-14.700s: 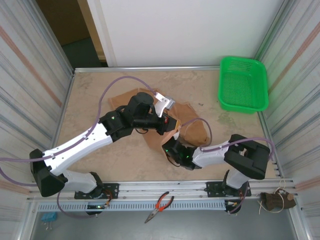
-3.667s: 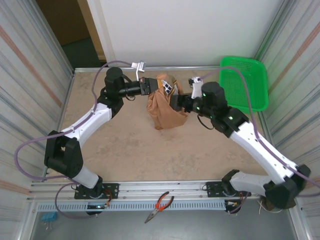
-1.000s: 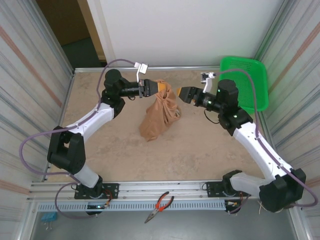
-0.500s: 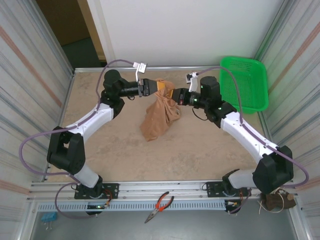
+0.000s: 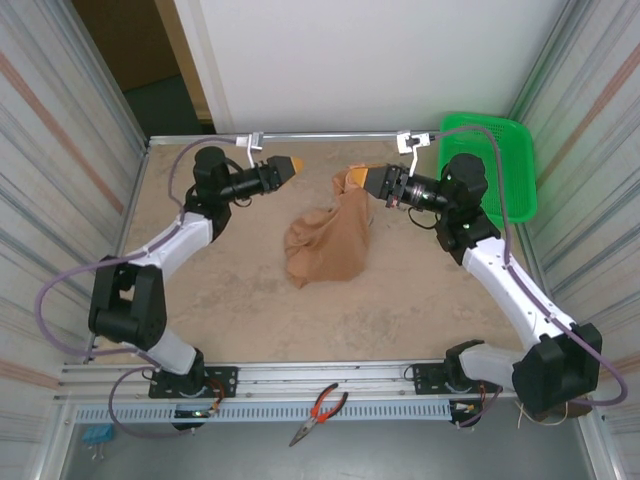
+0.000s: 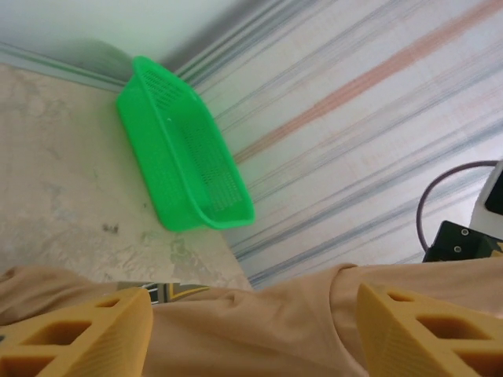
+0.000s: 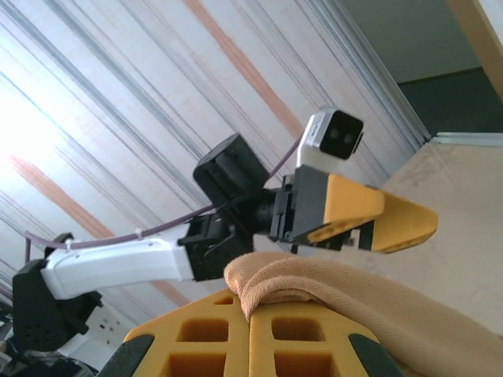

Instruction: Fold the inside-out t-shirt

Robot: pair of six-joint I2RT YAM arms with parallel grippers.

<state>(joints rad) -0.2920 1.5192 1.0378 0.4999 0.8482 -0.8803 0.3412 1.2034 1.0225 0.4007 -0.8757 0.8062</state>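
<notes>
The tan inside-out t-shirt (image 5: 325, 245) lies bunched on the table. Its upper end is lifted toward the right. My right gripper (image 5: 368, 182) is shut on that upper end, and in the right wrist view a fold of the t-shirt (image 7: 330, 275) is pinched where the yellow fingers (image 7: 220, 338) meet. My left gripper (image 5: 290, 163) stands open to the left of the shirt, apart from it. The left wrist view has the yellow fingertips (image 6: 78, 330) wide apart, with the t-shirt (image 6: 259, 314) hanging beyond them. The left gripper (image 7: 369, 216) also faces the right wrist camera.
A green basket (image 5: 487, 165) stands at the back right corner of the table, seen as well from the left wrist (image 6: 185, 157). Corrugated walls close in both sides. Pliers (image 5: 320, 410) lie on the front rail.
The left gripper opened, let go of the shirt and drew back to the left. The right gripper shut on the shirt's top and carried it to the right.
</notes>
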